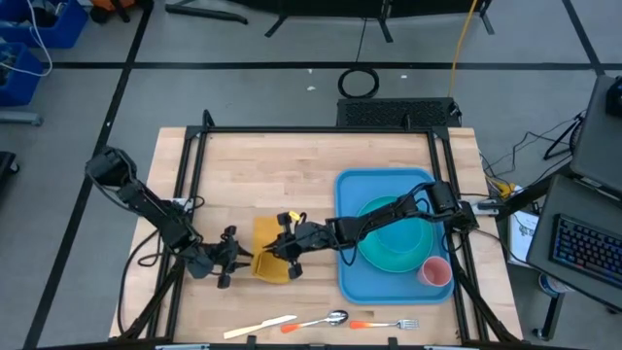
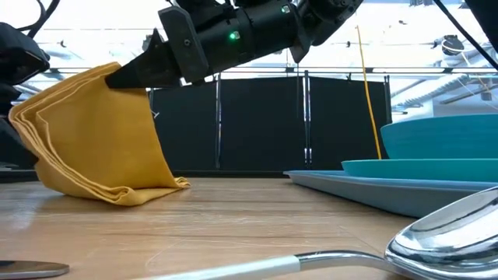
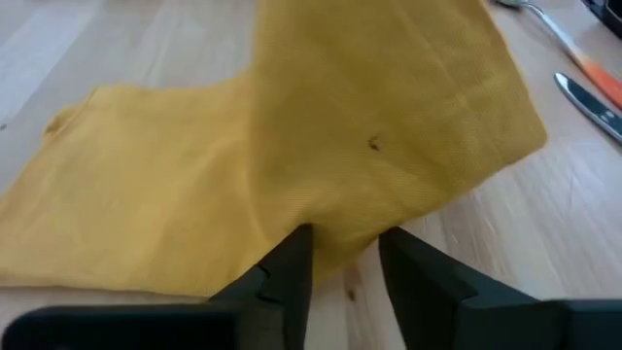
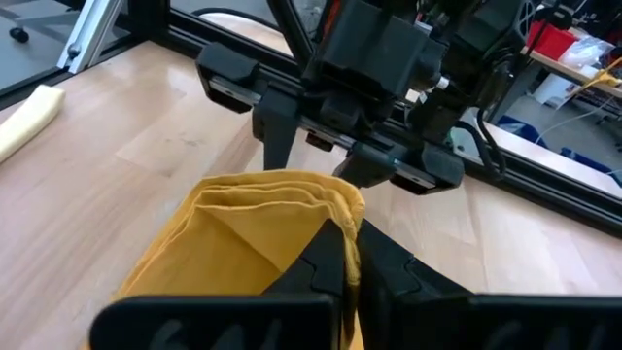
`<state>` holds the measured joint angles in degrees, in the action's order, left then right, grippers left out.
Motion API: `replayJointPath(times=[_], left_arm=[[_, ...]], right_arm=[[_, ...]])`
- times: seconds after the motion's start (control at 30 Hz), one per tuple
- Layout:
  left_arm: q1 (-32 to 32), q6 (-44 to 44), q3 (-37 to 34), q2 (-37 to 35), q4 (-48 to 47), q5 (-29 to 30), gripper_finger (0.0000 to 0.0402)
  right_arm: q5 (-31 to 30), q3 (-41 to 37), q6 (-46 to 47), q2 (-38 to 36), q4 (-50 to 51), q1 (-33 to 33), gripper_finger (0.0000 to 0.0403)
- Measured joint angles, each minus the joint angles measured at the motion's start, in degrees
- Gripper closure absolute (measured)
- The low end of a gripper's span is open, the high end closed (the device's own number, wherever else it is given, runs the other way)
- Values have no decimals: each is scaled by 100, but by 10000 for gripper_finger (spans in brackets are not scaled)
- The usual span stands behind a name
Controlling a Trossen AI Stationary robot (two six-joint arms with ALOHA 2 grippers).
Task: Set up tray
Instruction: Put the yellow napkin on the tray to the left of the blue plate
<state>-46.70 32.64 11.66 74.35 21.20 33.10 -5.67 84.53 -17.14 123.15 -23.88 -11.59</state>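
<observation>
The yellow-orange folded napkin lies left of the blue tray, its lower folds on the wood and one side raised. My right gripper reaches over the tray's left rim and is shut on the raised side. My left gripper sits at the napkin's left side, open. In the left wrist view its fingertips stand on either side of a hanging napkin fold. The tray holds a turquoise plate and a pink cup. My right gripper pinches the napkin's raised top edge between its two shut fingers, several layers together. It comes slanting down from the table's right. The napkin hangs slack below the fingers, its bottom folds resting on the table. My left gripper: I cannot tell whether its open fingers touch the napkin.
A cream-handled knife, a spoon and an orange-handled fork lie along the table's near edge. Black frame rails run along the table's sides. Bare wood lies behind the napkin, toward the far edge.
</observation>
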Motion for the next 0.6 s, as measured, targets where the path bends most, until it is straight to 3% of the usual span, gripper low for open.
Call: replayJointPath(times=[0.33, 0.6], left_arm=[[-349, -207, 0, -1, 210, 345, 162], [-871, -874, 105, -1, 299, 1314, 150]], right_arm=[[-8, 0, 43, 2, 13, 6, 403], [-4, -2, 266, 4, 11, 122, 403]])
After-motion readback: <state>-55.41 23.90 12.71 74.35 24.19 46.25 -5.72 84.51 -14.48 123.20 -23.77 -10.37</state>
